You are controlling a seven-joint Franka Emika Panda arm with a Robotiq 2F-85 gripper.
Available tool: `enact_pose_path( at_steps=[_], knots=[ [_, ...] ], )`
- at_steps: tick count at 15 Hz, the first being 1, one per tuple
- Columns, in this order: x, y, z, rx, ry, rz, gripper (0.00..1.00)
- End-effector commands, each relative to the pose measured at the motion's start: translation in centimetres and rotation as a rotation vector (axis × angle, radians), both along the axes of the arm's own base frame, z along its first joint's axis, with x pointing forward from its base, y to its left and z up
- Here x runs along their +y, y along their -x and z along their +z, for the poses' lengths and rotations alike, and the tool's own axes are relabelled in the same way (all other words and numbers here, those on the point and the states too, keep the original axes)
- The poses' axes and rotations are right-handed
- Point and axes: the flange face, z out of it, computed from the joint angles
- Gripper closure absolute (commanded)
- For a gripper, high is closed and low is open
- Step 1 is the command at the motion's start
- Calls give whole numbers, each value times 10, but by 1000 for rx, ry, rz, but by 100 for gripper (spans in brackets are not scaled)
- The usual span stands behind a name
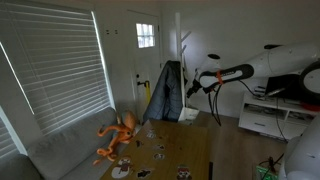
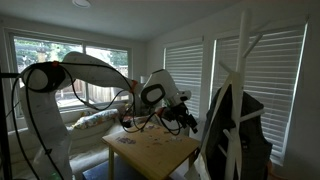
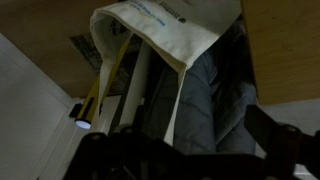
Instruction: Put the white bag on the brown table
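White bag [image 3: 165, 35] hangs on the coat rack, draped over a dark jacket [image 3: 215, 95], and fills the 12 o'clock part of the wrist view; it is not yet on the bench. The hand [image 1: 193, 84] hovers just beside the rack with its fingers apart and nothing between them.

Largest first, the grey couch [image 1: 60, 150] runs under the blinds at 8 o'clock in an exterior view. The brown bench [image 1: 185, 145] lies at 6 o'clock from the hand, well below it. The coat rack [image 2: 240, 60] stands at 3 o'clock from the hand in an exterior view, its white pole rising above the jacket. An orange octopus toy [image 1: 118, 135] sits on the couch edge at 9 o'clock from the bench. A yellow bar stands at 9 o'clock from the bag, and small flat pieces [image 1: 158, 153] lie scattered on the bench.

The likeliest fault, I judge, is a grip that takes jacket cloth along with the bag, since the two hang touching. A pull sideways instead of upward could leave the handle snagged on a rack peg and tip the rack. On the way down, the bag may land on the scattered pieces and push them off the bench
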Motion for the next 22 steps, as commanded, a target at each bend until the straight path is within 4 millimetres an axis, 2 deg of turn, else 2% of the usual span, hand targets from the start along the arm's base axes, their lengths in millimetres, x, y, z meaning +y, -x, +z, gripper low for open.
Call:
enact_pose_path(
  at_steps=[1, 4, 7, 12, 16, 17, 22],
  knots=[
    [-18, -13, 28, -118, 100, -14, 0],
    [-24, -23, 51, -220, 155, -18, 0],
    [-35, -35, 63, -294, 167, -46, 0],
    [-50, -50, 68, -348, 177, -69, 0],
    [-51, -64, 67, -381, 151, -81, 0],
    [-51, -67, 67, -389, 140, -83, 19],
    [-50, -77, 68, -421, 101, -92, 56]
  ],
)
